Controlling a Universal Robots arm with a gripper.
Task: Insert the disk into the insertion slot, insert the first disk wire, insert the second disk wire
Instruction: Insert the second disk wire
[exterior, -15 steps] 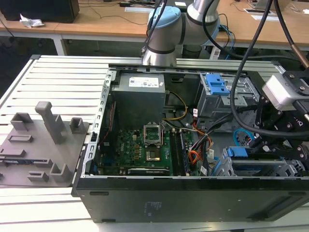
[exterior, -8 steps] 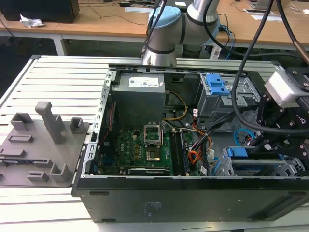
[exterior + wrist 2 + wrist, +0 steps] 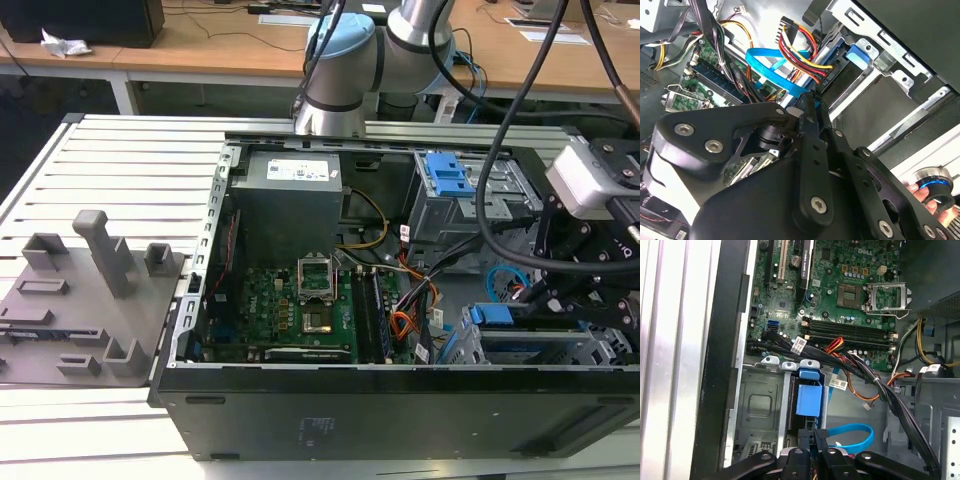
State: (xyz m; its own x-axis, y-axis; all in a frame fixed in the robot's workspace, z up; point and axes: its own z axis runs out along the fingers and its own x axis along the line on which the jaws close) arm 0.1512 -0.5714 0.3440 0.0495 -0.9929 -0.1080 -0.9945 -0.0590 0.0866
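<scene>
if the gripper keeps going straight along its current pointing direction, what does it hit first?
Most likely the second disk wire. In the second wrist view the gripper tips sit right at that light blue cable, with the first disk wire and the disk in its blue caddy just beyond. Depth is unclear, so contact order is a guess.

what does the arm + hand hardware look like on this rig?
The arm has silver-grey tube links and joints with light blue caps. Thick black cables hang beside it. The hand is matte black, built of flat linkage bars pinned with silver hex-socket bolts. A light grey camera block sits at the wrist.
</scene>
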